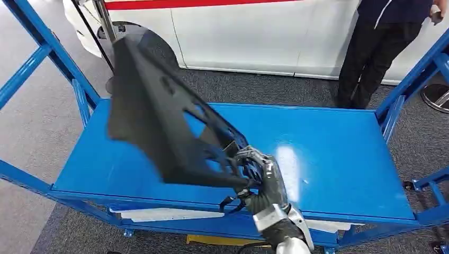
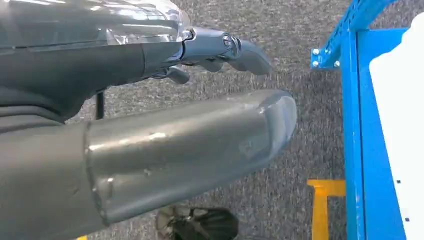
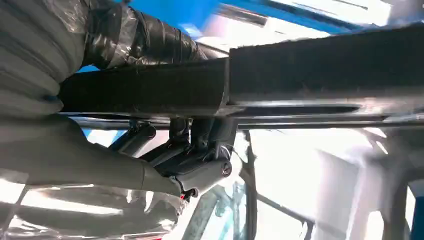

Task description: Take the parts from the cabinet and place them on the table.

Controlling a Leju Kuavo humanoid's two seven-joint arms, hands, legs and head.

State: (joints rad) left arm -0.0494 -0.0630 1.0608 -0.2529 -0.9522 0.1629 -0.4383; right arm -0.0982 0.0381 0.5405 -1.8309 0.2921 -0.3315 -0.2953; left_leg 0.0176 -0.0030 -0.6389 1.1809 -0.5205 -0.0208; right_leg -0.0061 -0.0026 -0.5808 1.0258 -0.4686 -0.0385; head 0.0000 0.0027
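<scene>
The part (image 1: pixel 159 121), a large flat black panel with cut-out openings, is held in the air above the blue table (image 1: pixel 339 159), tilted steeply with its far end raised toward the white vehicle (image 1: pixel 238 37) behind. Its outline is blurred in the head view. No edge of it appears to touch the table surface.

The right hand (image 1: pixel 259 177) grips the panel at its near lower corner, fingers wrapped through or around the openwork there. In the right wrist view the same hand (image 3: pixel 195 165) is closed under a dark bar of the part (image 3: pixel 300 75).

The left hand (image 2: pixel 220 47) hangs beside the blue frame (image 2: pixel 350 100) over grey carpet, fingers fairly straight and holding nothing.

A person in dark trousers (image 1: pixel 370 53) stands beyond the table's far right corner.

Judgement: the carry-and-place step is in hand; the part is over the table but not yet set down. The next move calls for lowering and levelling the panel onto the bare surface before the grip is released. A single-corner hold on so long a panel risks it swinging or slipping.
</scene>
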